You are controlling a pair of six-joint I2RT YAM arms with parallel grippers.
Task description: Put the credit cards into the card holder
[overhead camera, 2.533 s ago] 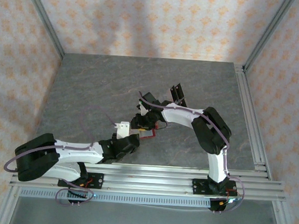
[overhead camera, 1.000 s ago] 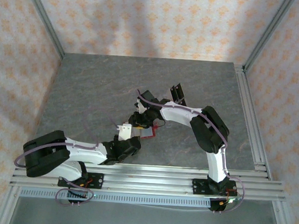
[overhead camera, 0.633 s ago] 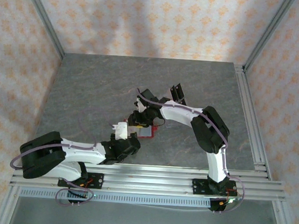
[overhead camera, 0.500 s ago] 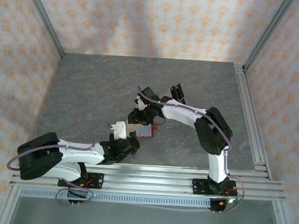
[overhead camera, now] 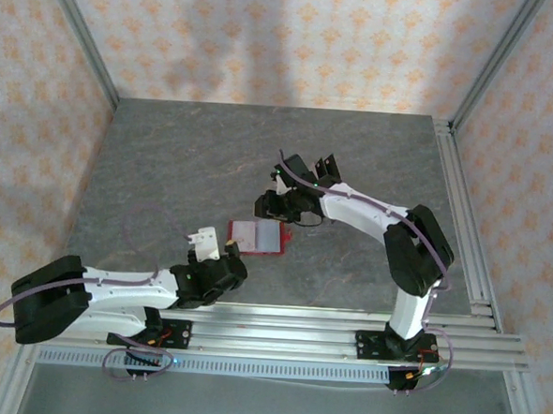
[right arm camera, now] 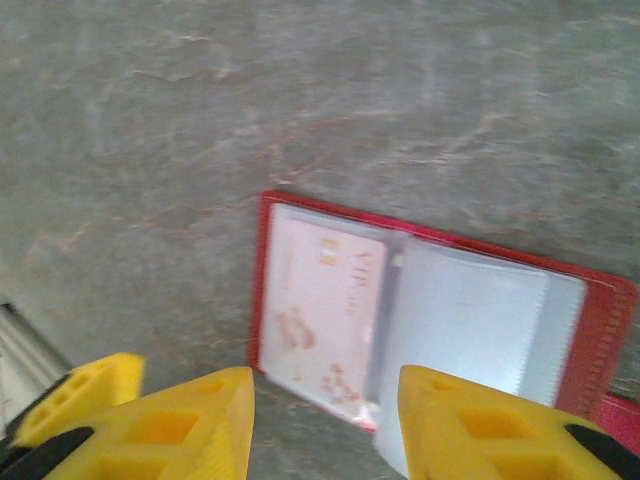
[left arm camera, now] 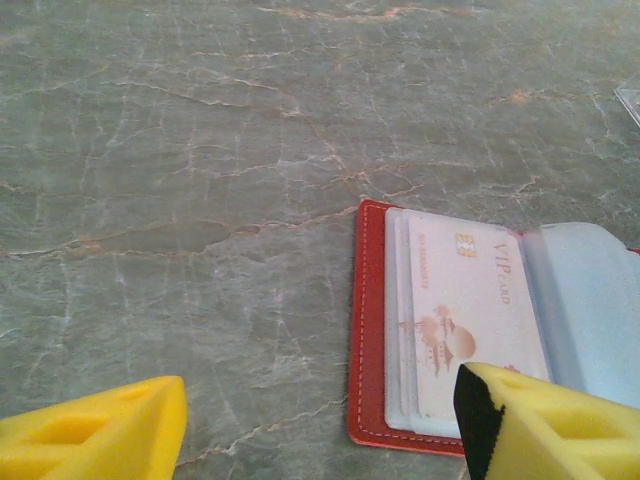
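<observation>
Soft, even light is filling the enclosure you are watching. Broad grey shadows are lying across the orange-patterned back wall [overhead camera: 267, 47]. The white-and-black arms [overhead camera: 361, 205] are casting only faint, blurred shadows on the grey marbled stone surface [overhead camera: 166, 172].

In your left wrist view the surface veins and the print on the pale pink card [left arm camera: 470, 320] are showing crisply. A mild sheen is sitting on the clear plastic sleeve [left arm camera: 590, 300] of the red bi-fold card holder [left arm camera: 372, 330]. The yellow foam fingertips [left arm camera: 540, 430] of the left claw [left arm camera: 320, 425] are going soft near the lens.

Your right wrist view is smearing throughout: the card's print is blurring, and the sleeves are washing out pale.
</observation>
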